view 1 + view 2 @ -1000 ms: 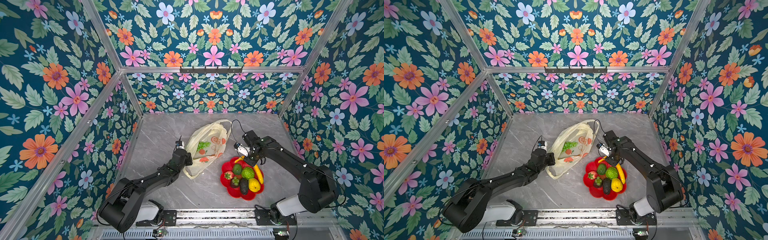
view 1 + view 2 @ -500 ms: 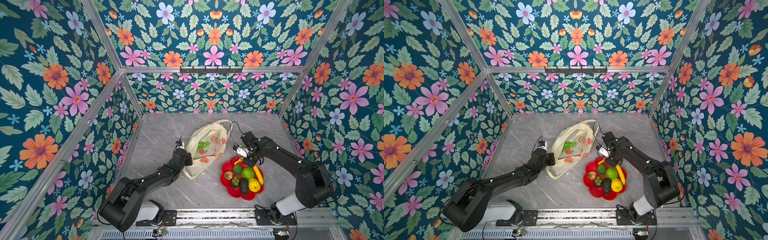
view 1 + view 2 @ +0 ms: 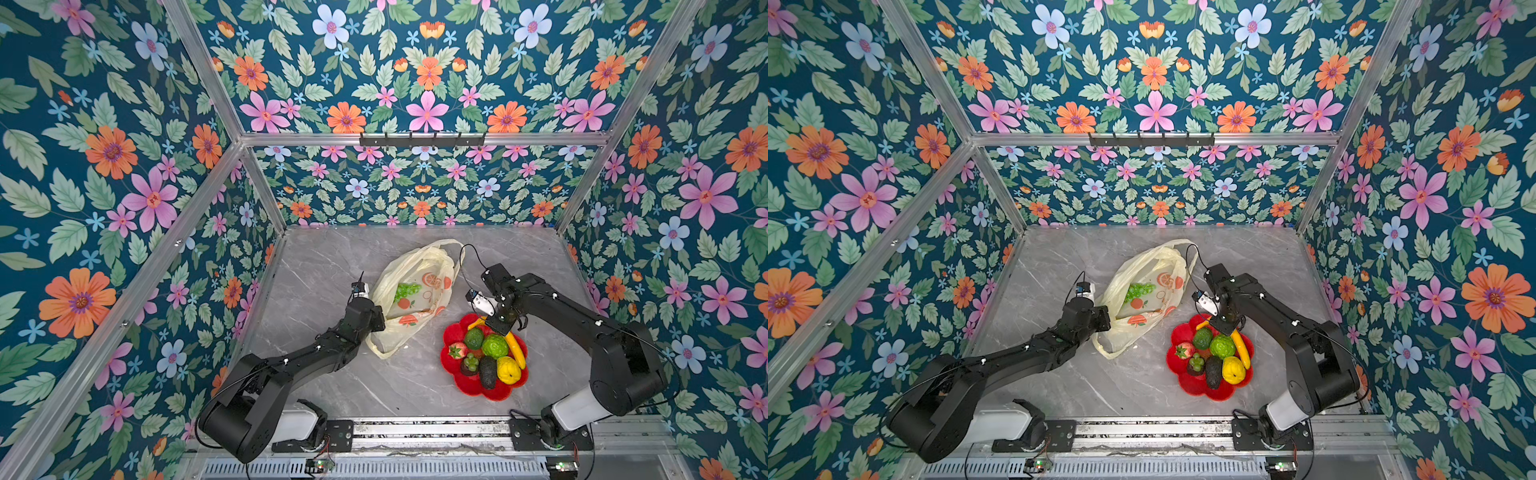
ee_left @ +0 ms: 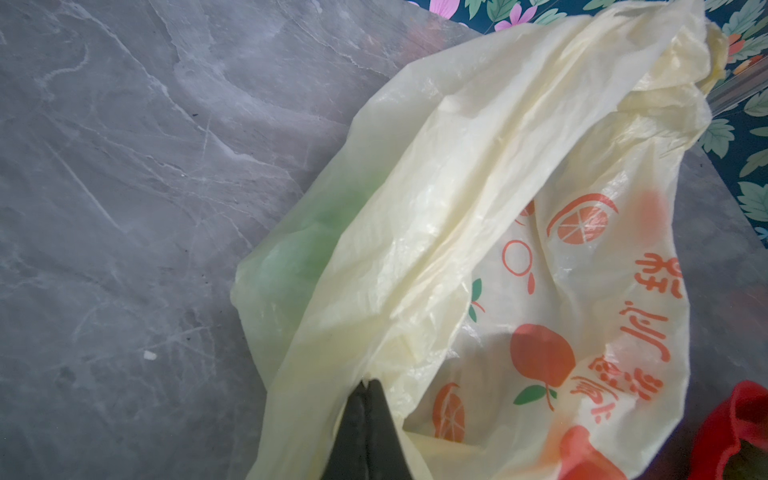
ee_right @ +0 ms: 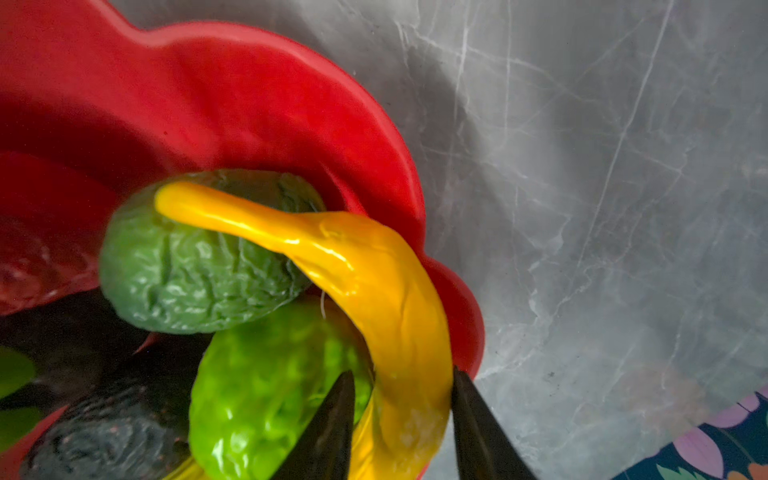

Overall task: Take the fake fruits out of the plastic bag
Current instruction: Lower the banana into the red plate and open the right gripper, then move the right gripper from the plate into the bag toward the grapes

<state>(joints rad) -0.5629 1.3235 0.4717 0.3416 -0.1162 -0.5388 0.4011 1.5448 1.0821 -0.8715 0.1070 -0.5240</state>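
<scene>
Pale-yellow bag point(image 3: 415, 266) lies crumpled in the middle of the grey desk point(image 3: 324, 266), between two black arms. Left end effector point(image 4: 368, 384) is pressed together on a fold of the bag's edge, holding it. Green grapes point(image 3: 405, 291) show through the thin plastic. They are the only fruit visible inside, so the task looks nearly done, with that bunch left to take out.

Near the bag, toward the front right, sits a red flower-shaped plate point(image 3: 478, 390) piled with fruit: strawberry point(image 3: 456, 350), lemon point(image 3: 509, 370), avocados point(image 3: 488, 372), a bumpy green fruit point(image 3: 494, 345) and a banana point(image 5: 374, 266). Right end effector point(image 5: 402, 372) hangs low over the plate's far rim, its jaws spread to either side of the banana with a sliver of gap on one side. The banana rests on the other fruit, so it appears set down rather than gripped.

Bare desk lies behind and left of the bag and right of the plate. Floral walls point(image 3: 124, 208) close three sides — one of the bag's handles points toward the back wall, close to it, the other toward the front. Plate and bag sit apart, so the path between them looks short and unobstructed.
</scene>
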